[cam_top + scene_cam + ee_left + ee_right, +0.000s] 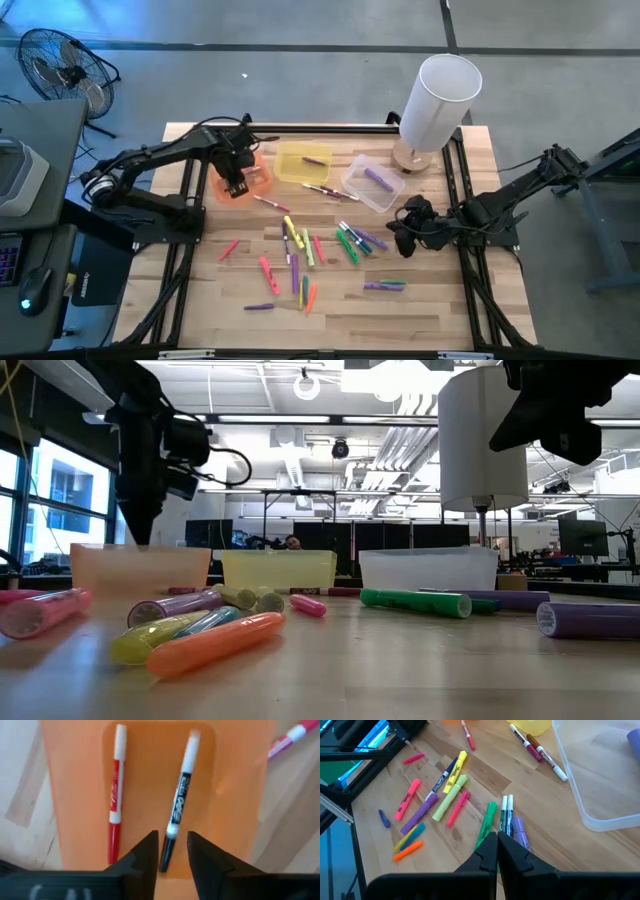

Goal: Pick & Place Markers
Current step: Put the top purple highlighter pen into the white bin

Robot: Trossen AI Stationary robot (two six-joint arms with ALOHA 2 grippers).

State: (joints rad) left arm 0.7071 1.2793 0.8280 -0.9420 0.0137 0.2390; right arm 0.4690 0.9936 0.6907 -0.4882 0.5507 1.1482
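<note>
Black marker (179,805) lies lengthwise in orange bin (75,795), between parted left jaws; right jaws closed, empty.

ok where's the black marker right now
In the left wrist view the black marker lies in the orange bin beside a red marker, its dark end between the left gripper's parted fingers.

I work in a big open lab: bare ceiling pipes and round lamps (308,387), monitor screens (583,538) behind, my wooden table (440,300) on grey concrete floor.
</note>
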